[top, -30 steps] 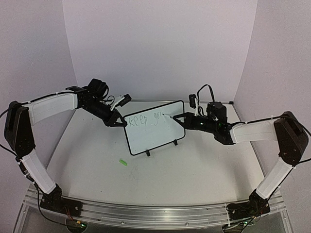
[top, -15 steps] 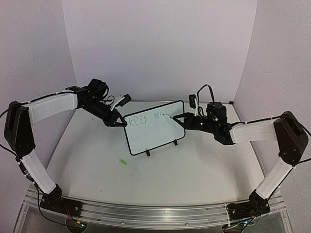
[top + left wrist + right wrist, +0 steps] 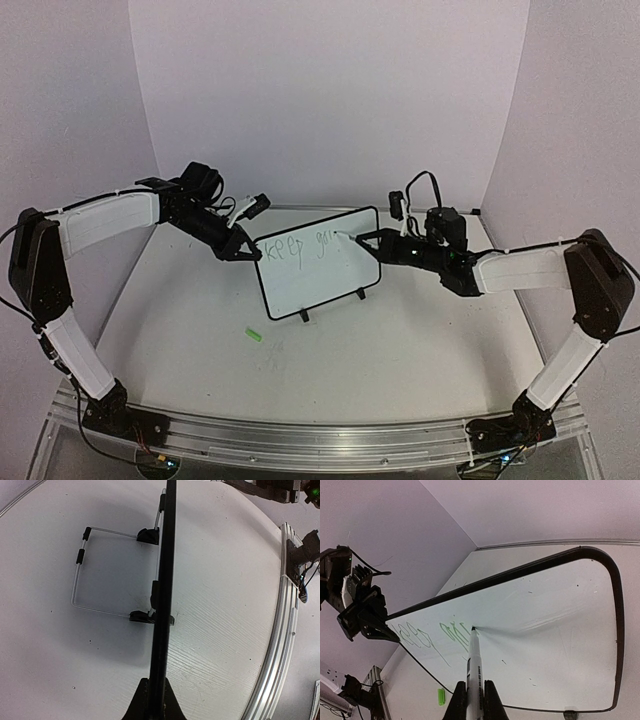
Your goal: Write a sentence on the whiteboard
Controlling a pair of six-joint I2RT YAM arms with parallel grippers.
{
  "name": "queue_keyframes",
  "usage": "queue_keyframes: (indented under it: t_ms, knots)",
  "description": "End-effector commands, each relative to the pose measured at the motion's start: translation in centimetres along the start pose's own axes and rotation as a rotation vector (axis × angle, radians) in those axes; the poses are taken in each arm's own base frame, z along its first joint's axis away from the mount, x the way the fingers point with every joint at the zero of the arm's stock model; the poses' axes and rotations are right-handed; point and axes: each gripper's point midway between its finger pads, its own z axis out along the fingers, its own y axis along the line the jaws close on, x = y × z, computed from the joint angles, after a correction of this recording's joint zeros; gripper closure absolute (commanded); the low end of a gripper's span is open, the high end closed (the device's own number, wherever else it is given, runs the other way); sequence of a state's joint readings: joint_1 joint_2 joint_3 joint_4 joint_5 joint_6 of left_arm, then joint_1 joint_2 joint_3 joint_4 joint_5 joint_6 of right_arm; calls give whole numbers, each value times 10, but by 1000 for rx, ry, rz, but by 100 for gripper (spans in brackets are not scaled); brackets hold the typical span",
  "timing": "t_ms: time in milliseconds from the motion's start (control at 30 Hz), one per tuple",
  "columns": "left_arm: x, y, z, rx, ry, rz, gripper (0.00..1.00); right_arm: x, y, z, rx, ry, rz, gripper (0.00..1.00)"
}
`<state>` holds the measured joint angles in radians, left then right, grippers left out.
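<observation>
White board, small, rectangular, thin black rounded frame point(image 3: 322, 280): stands on two black feet at mid-table, leaning back on a thin wire prop point(image 3: 80, 575); all places below are given from it.
Green handwritten sentence point(image 3: 295, 248): upper left of the board's face; reads "keep" plus a partly formed second word.
Left gripper point(image 3: 245, 254): at the board's left edge, jaws pinched tight on the frame.
Right gripper point(image 3: 374, 243): off the board's right side, jaws closed on the barrel of a white marker pen point(image 3: 472, 660).
Marker tip: touching the board's face just right of the last green stroke.
Small green piece point(image 3: 253, 335): on the grey table point(image 3: 420, 340) in front of the board's lower left corner; probably the pen's cap.
Step in hand: finishing the second word, judged well short of a full sentence.
Handling note: light, even pressure; short strokes level with "keep"; left grip braces against the push; leave room lower on the board for a second line.
Risk: pressing hard may rock the board or skid its feet.
</observation>
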<state>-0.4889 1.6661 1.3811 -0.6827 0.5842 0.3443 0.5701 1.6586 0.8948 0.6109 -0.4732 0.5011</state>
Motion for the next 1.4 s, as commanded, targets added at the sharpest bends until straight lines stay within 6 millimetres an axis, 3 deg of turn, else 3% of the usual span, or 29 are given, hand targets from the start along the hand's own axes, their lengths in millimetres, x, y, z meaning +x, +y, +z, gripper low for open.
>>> queue_keyframes:
  t_ms: [0,300,800,1167,1367]
  knots:
    - [12,14,6,-58,63,17,100,-35,8,-9,23,-109,-35,100]
    - [12,14,6,-57,61,18,100,-31,2,-13,51,-113,-30,100]
    - [12,13,5,-56,59,18,100,11,-21,-9,83,-19,31,100]
    - [12,13,6,-56,60,18,100,-13,-1,-24,46,-82,6,100]
    - [11,13,5,-56,59,19,100,-20,-1,-23,26,-94,15,100]
